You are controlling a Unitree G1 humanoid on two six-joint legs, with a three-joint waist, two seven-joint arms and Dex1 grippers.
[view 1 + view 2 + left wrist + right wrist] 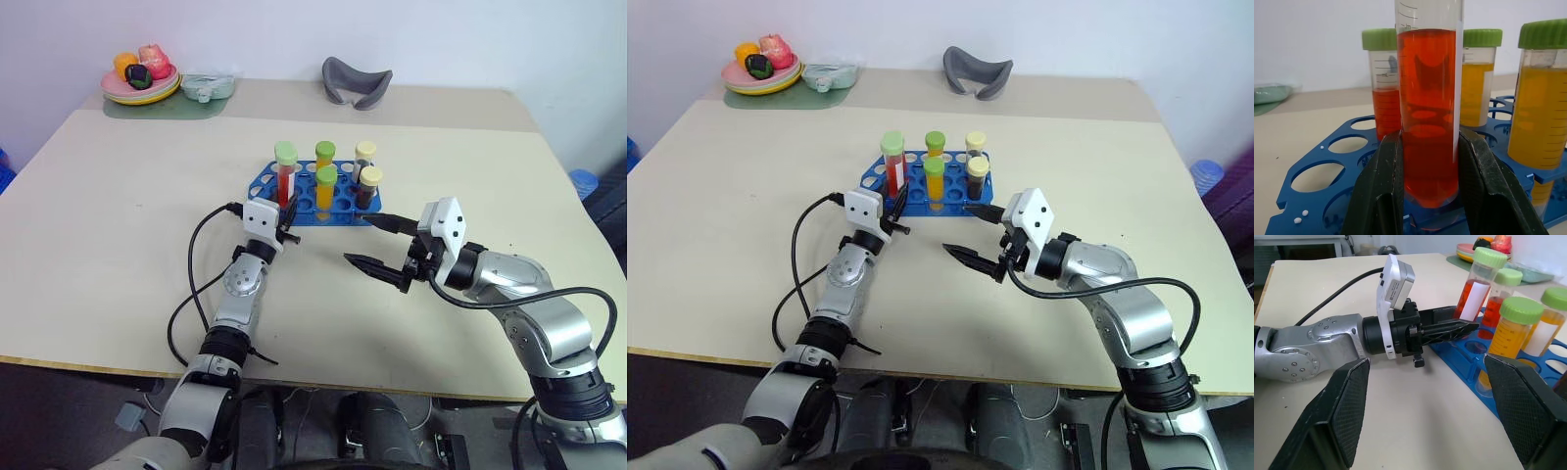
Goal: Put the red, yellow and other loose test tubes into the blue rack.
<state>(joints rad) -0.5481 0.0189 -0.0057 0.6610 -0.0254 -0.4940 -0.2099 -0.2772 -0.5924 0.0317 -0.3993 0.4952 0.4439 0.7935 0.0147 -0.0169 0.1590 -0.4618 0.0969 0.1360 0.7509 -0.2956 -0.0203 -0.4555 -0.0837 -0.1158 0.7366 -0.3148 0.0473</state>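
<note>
Beige table (118, 245): left gripper (285, 220) jaws grip red tube (1427, 112) over blue rack (318, 201); right gripper (377, 245) jaws spread, empty

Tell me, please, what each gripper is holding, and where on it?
Left gripper clamps the red tube near its bottom end; right gripper holds nothing.

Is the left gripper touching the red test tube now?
Touching. In the left wrist view, both fingers of the left gripper press the sides of the red test tube.

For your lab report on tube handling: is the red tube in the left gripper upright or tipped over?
Upright. The red tube stands vertical between the left gripper fingers, its rounded bottom over a hole of the blue rack.
</note>
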